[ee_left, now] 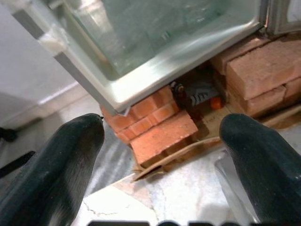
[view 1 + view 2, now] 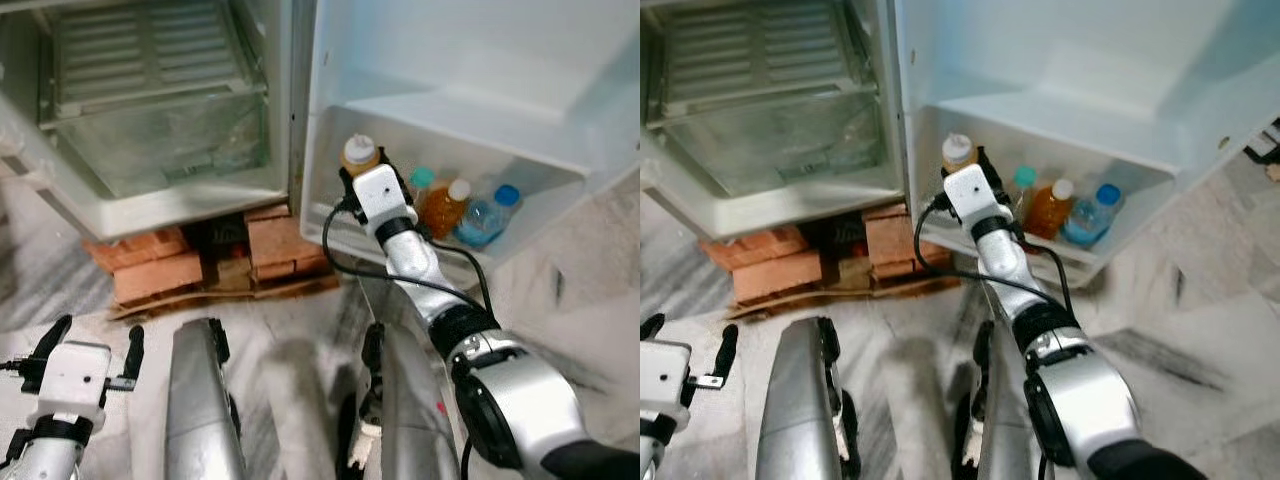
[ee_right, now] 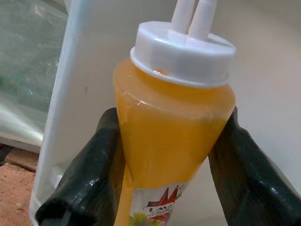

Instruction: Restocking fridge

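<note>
**Sauce bottle held at the door shelf, ready to be set down**

The right gripper [image 2: 362, 172] is clamped on an orange sauce bottle [image 3: 171, 127] with a white twin-nozzle cap, one black finger on each side of the body. In the left eye view the bottle sits just above centre of the frame, at the left end of the fridge door shelf [image 2: 500, 255], which runs across the right half of the picture. Three bottles already stand in that shelf, right of centre: one with a teal cap [image 2: 421, 178], an amber bottle [image 2: 445, 208] with a white cap, and a blue-capped water bottle [image 2: 484, 219].

The step in hand appears to be placing the sauce bottle into the door shelf. Whether its base already rests on the shelf floor cannot be told. The next move likely calls for lowering it upright into the free space beside the teal-capped bottle, then spreading the fingers without tipping it.

The left gripper [image 2: 85, 345] hangs idle at the lower left, fingers wide apart and empty, facing the bricks [image 1: 162, 136] under the fridge cabinet [image 2: 160, 190].
</note>
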You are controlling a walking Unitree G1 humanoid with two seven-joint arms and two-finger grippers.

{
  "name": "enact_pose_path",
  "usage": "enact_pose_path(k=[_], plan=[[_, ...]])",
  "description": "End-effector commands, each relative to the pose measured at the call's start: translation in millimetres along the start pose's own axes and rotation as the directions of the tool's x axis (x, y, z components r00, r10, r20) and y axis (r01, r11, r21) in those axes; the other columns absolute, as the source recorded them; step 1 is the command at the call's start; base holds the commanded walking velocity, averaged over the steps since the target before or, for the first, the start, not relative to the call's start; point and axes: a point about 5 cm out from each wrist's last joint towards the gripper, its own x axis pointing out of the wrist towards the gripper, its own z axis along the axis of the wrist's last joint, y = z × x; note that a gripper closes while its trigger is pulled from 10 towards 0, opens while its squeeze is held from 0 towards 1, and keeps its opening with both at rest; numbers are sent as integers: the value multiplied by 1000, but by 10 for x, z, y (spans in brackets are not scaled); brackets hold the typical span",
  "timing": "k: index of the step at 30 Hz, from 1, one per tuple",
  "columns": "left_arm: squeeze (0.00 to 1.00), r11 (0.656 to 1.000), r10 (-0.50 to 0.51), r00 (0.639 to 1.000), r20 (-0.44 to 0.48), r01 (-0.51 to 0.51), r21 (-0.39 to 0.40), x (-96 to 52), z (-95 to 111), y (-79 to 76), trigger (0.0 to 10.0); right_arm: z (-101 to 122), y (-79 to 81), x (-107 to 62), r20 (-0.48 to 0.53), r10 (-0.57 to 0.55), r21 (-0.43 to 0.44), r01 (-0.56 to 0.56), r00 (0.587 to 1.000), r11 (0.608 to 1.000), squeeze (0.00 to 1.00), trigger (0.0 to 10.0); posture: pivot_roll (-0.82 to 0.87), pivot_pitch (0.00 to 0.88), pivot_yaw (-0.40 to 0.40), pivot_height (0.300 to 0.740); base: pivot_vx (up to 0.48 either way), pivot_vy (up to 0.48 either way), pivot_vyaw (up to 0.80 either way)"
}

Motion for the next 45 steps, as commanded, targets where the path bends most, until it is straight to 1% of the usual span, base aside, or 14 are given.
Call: enact_pose_path(k=[1, 4, 6, 8, 10, 13, 17, 20, 24, 28, 35, 36, 43, 45], plan=[[0, 1000, 13, 999, -30, -13, 6, -75, -23, 17, 10000, -294, 128, -162, -148, 73, 6, -73, 986, 997, 0, 10000, 268, 365, -120, 527, 0, 0, 0], [0, 1000, 21, 999, -41, -20, 5, -113, -25, 13, 10000, -257, 113, -135, -130, 61, -8, -62, 990, 998, 0, 10000, 267, 367, -120, 527, 0, 0, 0], [0, 1000, 22, 999, -45, -22, 7, -129, -19, 6, 10000, -86, 64, -42, -31, 29, -57, -31, 999, 998, 0, 10000, 271, 365, -120, 527, 0, 0, 0], [0, 1000, 23, 999, -47, -23, 7, -137, -16, 7, 10000, -34, 62, -19, 2, 30, -80, -30, 1000, 996, 0, 10000, 274, 365, -120, 527, 0, 0, 0], [0, 999, 34, 998, -54, -33, 16, -171, -15, 40, 10000, 220, 39, 93, 135, 17, -122, -1, 991, 993, 0, 10000, 276, 374, -116, 527, 0, 0, 0], [0, 999, 33, 997, -63, -32, 23, -211, -15, 61, 10000, 349, 35, 149, 193, 12, -156, 18, 981, 988, 0, 10000, 279, 384, -114, 527, 0, 0, 0], [0, 999, 31, 997, -68, -29, 25, -241, -6, 68, 10000, 305, 59, 146, 154, 18, -149, 6, 988, 989, 0, 10000, 276, 402, -110, 527, 0, 0, 0], [0, 999, 24, 997, -73, -22, 26, -257, 5, 45, 10000, 177, 110, 80, 110, 59, -197, -36, 992, 980, 0, 10000, 292, 409, -110, 527, 0, 0, 0], [0, 1000, 10, 996, -93, -7, 31, -311, -7, 55, 10000, -122, 171, -46, -75, 104, -115, -112, 992, 987, 0, 10000, 291, 420, -107, 527, 0, 0, 0], [0, 1000, 9, 994, -107, -6, 30, -320, -40, 59, 10000, -317, 142, -137, -198, 91, -11, -95, 976, 995, 0, 10000, 282, 424, -112, 527, 0, 0, 0], [0, 1000, -3, 993, -114, 5, 17, -277, -66, 9, 10000, -404, 71, -175, -248, 81, 43, -73, 965, 996, 0, 10000, 265, 408, -113, 527, 0, 0, 0], [0, 1000, -9, 994, -113, 11, 13, -230, -85, -20, 10000, -415, 16, -167, -259, 75, 71, -59, 963, 996, 1000, 10000, 254, 370, -111, 527, 0, 0, 0], [0, 1000, -9, 996, -83, 10, 6, -35, -103, -46, 10000, -356, -113, -102, -235, 83, 79, -66, 969, 995, 1000, 10000, 220, 303, -119, 527, 0, 0, 0], [0, 1000, 2, 998, -56, -2, -1, 137, -85, -51, 10000, -263, -193, -36, -186, 99, 81, -85, 977, 993, 1000, 10000, 211, 271, -123, 527, 0, 0, 0]])
